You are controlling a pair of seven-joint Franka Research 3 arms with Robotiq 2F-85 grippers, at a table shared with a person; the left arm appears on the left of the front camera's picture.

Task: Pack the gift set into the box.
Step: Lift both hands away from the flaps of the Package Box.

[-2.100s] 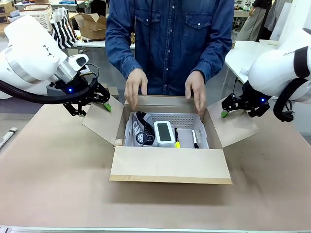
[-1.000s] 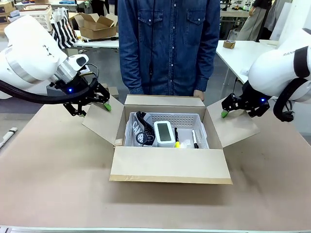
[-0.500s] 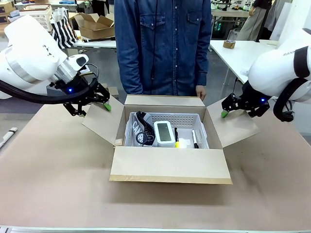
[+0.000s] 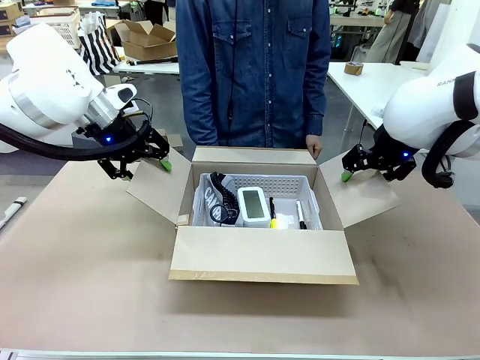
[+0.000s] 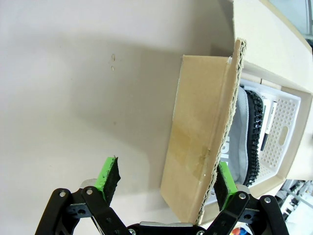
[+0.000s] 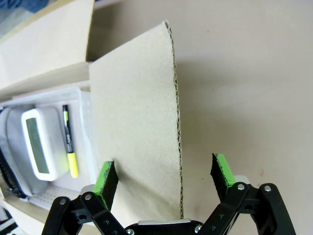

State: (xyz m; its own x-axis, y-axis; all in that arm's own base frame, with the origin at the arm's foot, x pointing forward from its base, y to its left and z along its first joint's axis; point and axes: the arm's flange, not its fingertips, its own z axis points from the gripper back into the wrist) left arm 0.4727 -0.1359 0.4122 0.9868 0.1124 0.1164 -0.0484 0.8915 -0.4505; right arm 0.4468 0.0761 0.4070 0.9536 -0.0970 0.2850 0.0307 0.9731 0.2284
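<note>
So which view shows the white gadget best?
The front view: the gadget lies whole and unobstructed in the tray. The right wrist view catches it sideways beside the flap; the left wrist view hides it.

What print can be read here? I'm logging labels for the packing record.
"RANK": on the right arm, part of a longer word cut off by the picture's edge.
White letters on the grey pouch in the box: partly hidden, not readable.
Marks on the left arm: too small to read.
Print on the black pen: too small to read.
</note>
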